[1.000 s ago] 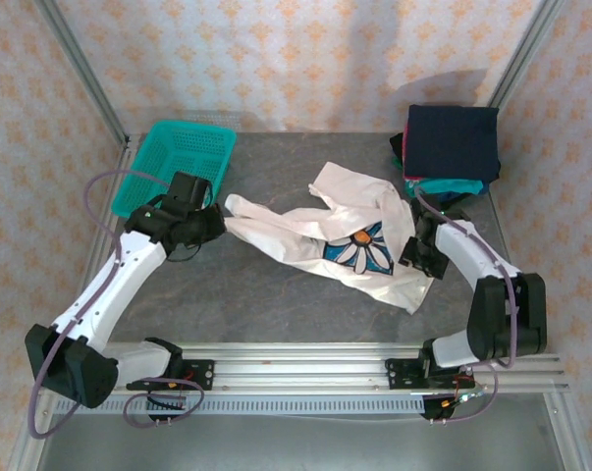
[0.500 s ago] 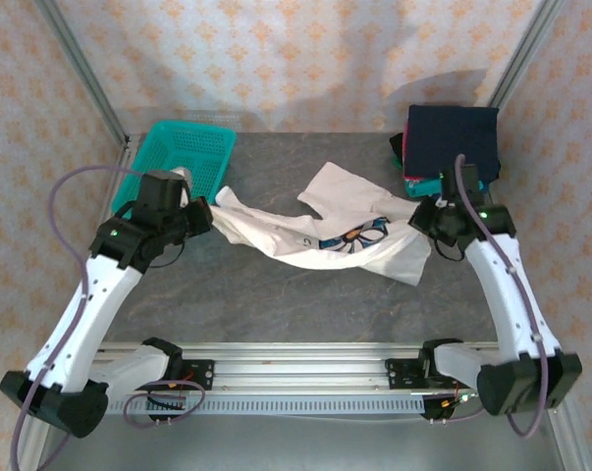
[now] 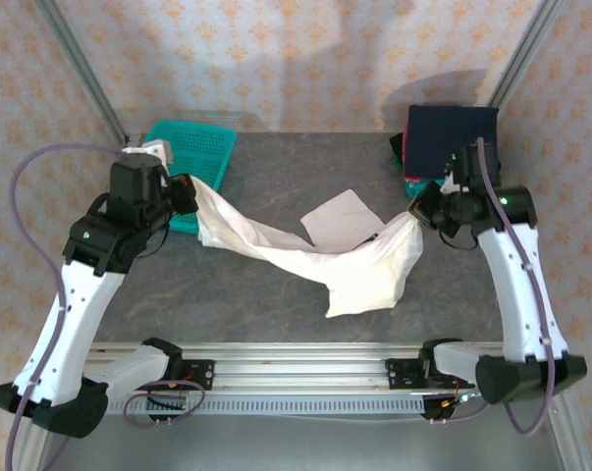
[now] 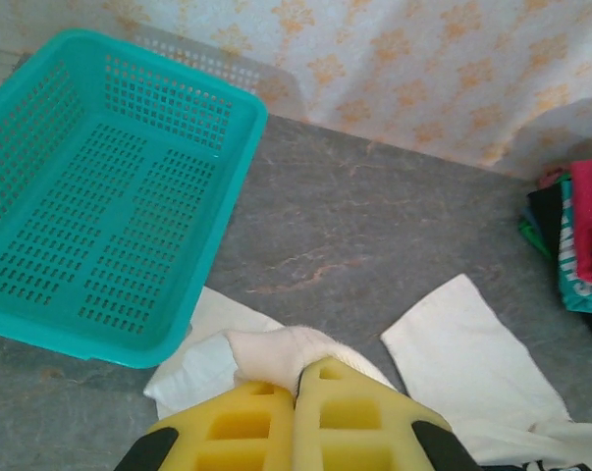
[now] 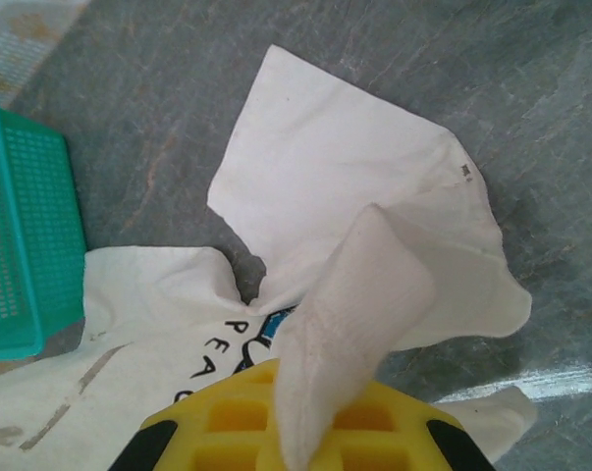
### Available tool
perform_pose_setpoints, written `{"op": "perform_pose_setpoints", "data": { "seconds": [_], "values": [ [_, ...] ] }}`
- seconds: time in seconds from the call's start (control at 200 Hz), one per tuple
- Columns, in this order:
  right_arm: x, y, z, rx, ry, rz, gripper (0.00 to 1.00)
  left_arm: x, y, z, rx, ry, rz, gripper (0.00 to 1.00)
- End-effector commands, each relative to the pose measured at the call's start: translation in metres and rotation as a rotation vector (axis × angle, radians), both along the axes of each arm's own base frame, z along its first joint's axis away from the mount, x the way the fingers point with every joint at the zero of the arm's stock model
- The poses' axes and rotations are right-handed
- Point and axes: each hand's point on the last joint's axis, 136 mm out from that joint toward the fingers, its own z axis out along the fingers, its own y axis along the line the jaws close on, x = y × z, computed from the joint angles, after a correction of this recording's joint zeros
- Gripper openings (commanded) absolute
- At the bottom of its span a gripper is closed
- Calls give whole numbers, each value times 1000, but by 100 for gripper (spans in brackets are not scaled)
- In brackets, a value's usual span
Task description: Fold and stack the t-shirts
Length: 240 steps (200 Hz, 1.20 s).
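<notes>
I find the left hand (image 3: 183, 194) pinched tight, the left arm (image 3: 75, 294) reaching steeply forward with its wrist turned inward. The right hand (image 3: 420, 208) is likewise clamped, the right arm (image 3: 521, 285) reared high, wrist facing centre.

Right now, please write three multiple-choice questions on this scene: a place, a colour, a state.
1. The folded stack sits at: A the table's far right corner; B its near left corner; C its middle.
2. The basket is: A red; B teal; C yellow.
3. The white t-shirt is: A folded flat; B gripped at its ends by left hand and right hand; C on the stack.
Answers: 1 A, the view from above shows it there; 2 B, its mesh is teal; 3 B, both hands pinch it and it sags between them.
</notes>
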Motion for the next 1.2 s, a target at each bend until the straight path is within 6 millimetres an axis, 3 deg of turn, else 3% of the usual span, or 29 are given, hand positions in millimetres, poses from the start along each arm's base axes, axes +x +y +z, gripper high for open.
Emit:
{"op": "perform_pose_setpoints", "data": {
  "seconds": [0.0, 0.11, 0.175, 0.22, 0.285, 0.365, 0.475, 0.575, 0.686, 0.771, 0.991, 1.196],
  "values": [
    [46, 2, -35, -48, 50, 42, 0, 25, 11, -13, 95, -21, 45, 0],
    [95, 0, -95, -103, 132, 59, 13, 44, 11, -52, 140, 33, 62, 0],
    [121, 3, -120, -111, 148, 73, 36, 51, 8, -75, 140, 72, 58, 0],
    [131, 4, -120, -105, 135, 58, 41, 54, 6, -86, 132, 90, 54, 0],
    [133, 8, -96, -82, 60, 48, 53, 54, 2, -95, 113, 107, 44, 0],
    [100, 0, -72, -96, 35, 15, 63, 50, 1, -103, 99, 117, 42, 0],
    [19, -7, -66, -68, 114, -47, 64, 42, -4, -117, 76, 155, 15, 0],
    [-56, -4, -97, -22, 218, -92, 60, 33, -5, -130, 58, 179, 4, 0],
    [-102, 1, -146, 19, 323, -141, 54, 27, -8, -138, 39, 199, -12, 0],
    [-113, 1, -173, -24, 367, -146, 52, 25, -11, -140, 32, 207, -24, 0],
    [-101, 12, -217, -82, 424, -115, 44, 22, -9, -139, 46, 210, -31, 0],
    [-102, 7, -241, -140, 474, -119, 41, 17, -7, -141, 47, 208, -24, 0]
  ]
}}
